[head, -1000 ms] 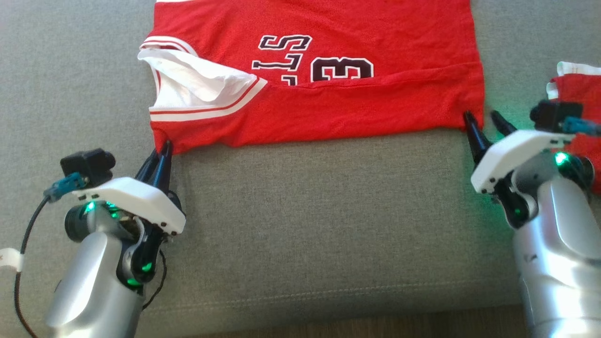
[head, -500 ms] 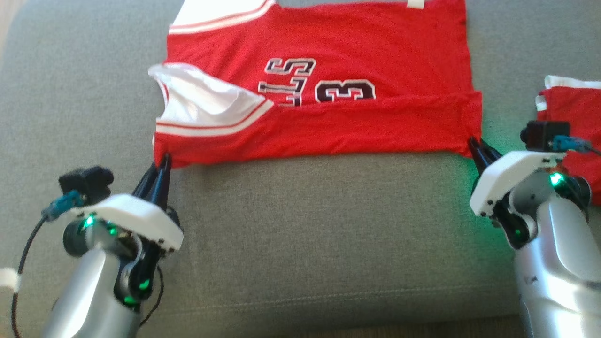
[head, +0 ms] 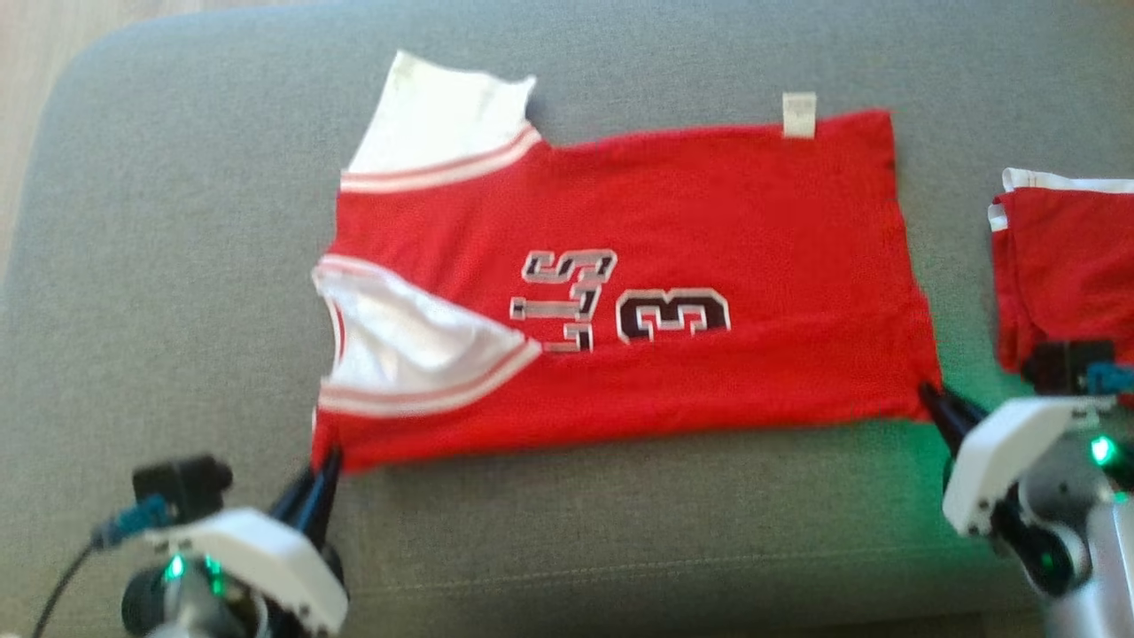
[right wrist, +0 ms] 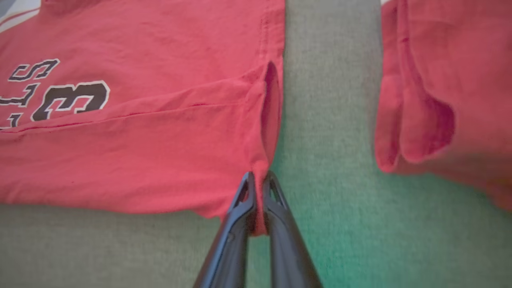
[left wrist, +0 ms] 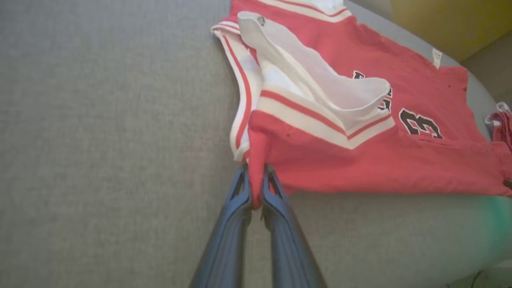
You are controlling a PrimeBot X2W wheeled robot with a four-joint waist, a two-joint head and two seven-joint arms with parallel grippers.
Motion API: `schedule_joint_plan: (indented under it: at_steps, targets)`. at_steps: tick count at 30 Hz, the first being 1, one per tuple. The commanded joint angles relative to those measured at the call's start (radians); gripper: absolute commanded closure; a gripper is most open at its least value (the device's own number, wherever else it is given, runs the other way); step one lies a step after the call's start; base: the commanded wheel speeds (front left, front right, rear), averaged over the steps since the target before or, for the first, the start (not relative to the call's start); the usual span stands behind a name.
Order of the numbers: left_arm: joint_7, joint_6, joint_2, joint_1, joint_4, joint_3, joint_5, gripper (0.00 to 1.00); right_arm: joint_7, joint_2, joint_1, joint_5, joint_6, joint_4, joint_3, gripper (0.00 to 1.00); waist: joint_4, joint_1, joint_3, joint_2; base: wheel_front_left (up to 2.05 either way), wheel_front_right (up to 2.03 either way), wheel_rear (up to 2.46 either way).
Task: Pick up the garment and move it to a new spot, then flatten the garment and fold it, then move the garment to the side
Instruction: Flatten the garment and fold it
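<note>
We find the left gripper (left wrist: 255,171) clamped shut on the near, collar-side corner of the red basketball jersey (left wrist: 380,168), with a fold of red cloth pinched between its two dark fingers. The right gripper (right wrist: 258,177) is likewise closed on the near hem corner, just below the side slit. The jersey lies spread on the grey sofa cushion (head: 620,514), its near edge running from one gripper to the other. We note white trim with red stripes at the neck and armhole, black white-outlined lettering with a numeral 3, and a white label (head: 798,115) at the far edge. A second red garment (head: 1063,266) lies to the right, apart from the jersey.
</note>
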Motion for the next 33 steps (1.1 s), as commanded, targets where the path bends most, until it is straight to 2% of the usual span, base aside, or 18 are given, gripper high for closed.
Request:
schedule_joint_plan:
  at_steps: [1, 7, 8, 9, 10, 11, 17, 22, 24, 27, 29, 33]
  targets:
    - [0.010, 0.015, 0.037, 0.007, -0.054, 0.033, -0.004, 1.00, 0.018, -0.024, 0.026, 0.008, 0.000, -0.066, 0.008, 1.00, 0.001, 0.0001, -0.004, 0.0000, 0.00, 0.00, 0.00]
    - [0.034, 0.041, 0.032, 0.091, -0.093, 0.011, -0.009, 1.00, 0.073, -0.002, 0.108, 0.005, 0.000, -0.145, -0.024, 1.00, 0.000, 0.0001, -0.006, 0.0000, 0.00, 0.00, 0.00]
    - [0.037, 0.043, 0.027, 0.094, -0.086, 0.007, -0.013, 1.00, 0.076, 0.005, 0.115, 0.001, 0.000, -0.150, -0.027, 0.63, 0.001, 0.0001, -0.008, 0.0000, 0.00, 0.00, 0.00]
    - [0.038, 0.048, 0.022, 0.095, -0.076, 0.007, -0.014, 1.00, 0.078, 0.015, 0.120, -0.004, 0.000, -0.153, -0.036, 0.16, 0.001, 0.0001, -0.010, 0.0000, 0.00, 0.00, 0.00]
    - [0.038, 0.053, 0.020, 0.095, -0.066, 0.005, -0.011, 0.58, 0.076, 0.026, 0.124, -0.011, 0.000, -0.158, -0.051, 0.00, 0.000, 0.0001, -0.011, 0.0000, 0.00, 0.00, 0.00]
    - [0.034, 0.058, 0.018, 0.095, -0.060, 0.005, -0.007, 0.00, 0.073, 0.037, 0.127, -0.019, 0.000, -0.164, -0.065, 0.00, 0.000, 0.0001, -0.012, 0.0000, 0.00, 0.00, 0.00]
    - [0.028, 0.080, 0.031, 0.075, -0.091, 0.021, 0.008, 0.00, 0.037, 0.062, 0.150, -0.044, 0.000, -0.244, -0.109, 0.00, -0.003, 0.0001, -0.015, 0.0000, 0.00, 0.00, 0.00]
    - [0.028, 0.083, 0.100, -0.053, -0.130, 0.091, 0.028, 0.00, -0.024, 0.081, 0.150, -0.039, 0.000, -0.317, -0.094, 0.00, -0.014, 0.0001, -0.011, 0.0000, 0.00, 0.00, 0.00]
    - [0.051, 0.071, 0.126, -0.141, -0.129, 0.101, 0.033, 0.00, -0.036, 0.086, 0.139, -0.034, 0.000, -0.333, -0.063, 0.00, -0.023, 0.0001, 0.003, 0.0000, 0.00, 0.00, 0.00]
    - [0.107, 0.031, 0.159, -0.301, -0.101, 0.087, 0.038, 0.00, -0.075, 0.092, 0.106, -0.011, 0.000, -0.364, -0.015, 0.00, -0.039, 0.0001, 0.041, 0.0000, 0.00, 0.00, 0.00]
    - [0.128, 0.016, 0.164, -0.358, -0.083, 0.078, 0.038, 0.00, -0.096, 0.095, 0.092, 0.002, 0.000, -0.372, -0.007, 0.00, -0.042, 0.0001, 0.054, 0.0000, 0.00, 0.00, 0.00]
    - [0.204, -0.044, 0.165, -0.602, 0.039, 0.036, 0.039, 0.00, -0.168, 0.088, 0.046, 0.006, 0.000, -0.389, 0.031, 0.00, -0.054, 0.0001, 0.122, 0.0000, 0.00, 0.00, 0.00]
